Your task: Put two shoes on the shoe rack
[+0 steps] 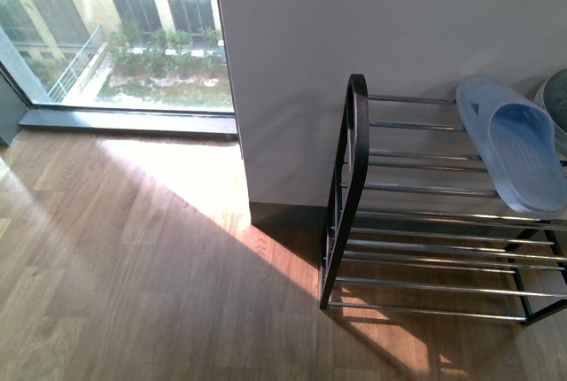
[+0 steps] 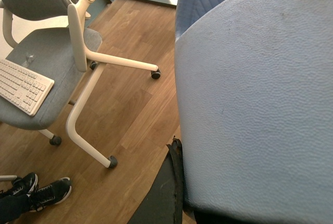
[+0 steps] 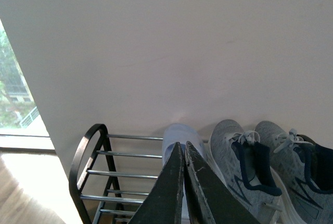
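Beside the white wall, on sunlit wood floor, shoe rack; right hand closed, empty; left hand closed, apparently holding a pale blue slide.

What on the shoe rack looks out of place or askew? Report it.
Only one pale blue slide lies on the top tier of the shoe rack, angled across the rails beside the grey sneakers. Its mate is off the rack, filling the left wrist view.

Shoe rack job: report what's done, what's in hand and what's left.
Done: one pale blue slide lies on the top tier of the shoe rack, beside the pair of grey sneakers. In hand: the left wrist view is filled by a second pale blue slide, apparently carried by the left gripper. The right gripper looks shut and empty. Left: set that second slide on the rack.
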Robot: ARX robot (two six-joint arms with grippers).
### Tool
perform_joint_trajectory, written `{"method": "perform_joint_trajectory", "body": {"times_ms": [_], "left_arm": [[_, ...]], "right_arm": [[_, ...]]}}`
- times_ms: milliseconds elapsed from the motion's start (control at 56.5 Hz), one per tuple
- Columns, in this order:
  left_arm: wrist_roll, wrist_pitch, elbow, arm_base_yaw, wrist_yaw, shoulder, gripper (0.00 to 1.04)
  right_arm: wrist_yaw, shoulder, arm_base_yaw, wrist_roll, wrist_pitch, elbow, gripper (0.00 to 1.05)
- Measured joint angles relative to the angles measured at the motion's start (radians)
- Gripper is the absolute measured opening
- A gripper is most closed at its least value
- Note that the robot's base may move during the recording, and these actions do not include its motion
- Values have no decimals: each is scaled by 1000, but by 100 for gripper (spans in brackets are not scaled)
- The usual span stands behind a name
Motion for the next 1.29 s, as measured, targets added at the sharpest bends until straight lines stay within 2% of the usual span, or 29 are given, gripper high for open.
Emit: {"method": "perform_joint_trajectory", "body": {"times_ms": [230,336,673,850,956,1027,1151,1222,1292], "left_arm": [[0,0,0,0,0,0,2],[0,0,0,0,0,0,2],[0,0,0,0,0,0,2],[0,0,0,0,0,0,2],[0,0,0,0,0,0,2],[0,0,0,0,0,0,2],[0,0,0,2,-3,0,2],[0,0,0,1,-2,0,2],[0,0,0,1,-2,0,2]], "right_arm": [[0,-75,0,0,-76,0,1],[2,-230,0,0,-246,0,1],[3,-248,0,0,-254,0,2],[3,-248,0,0,-254,0,31],[3,-248,0,0,-254,0,45],[2,-249,0,0,-255,0,61],[-4,-249,0,0,-255,0,78],[-2,-249,0,0,-256,0,94],[-1,-249,0,1,-256,0,96]]}}
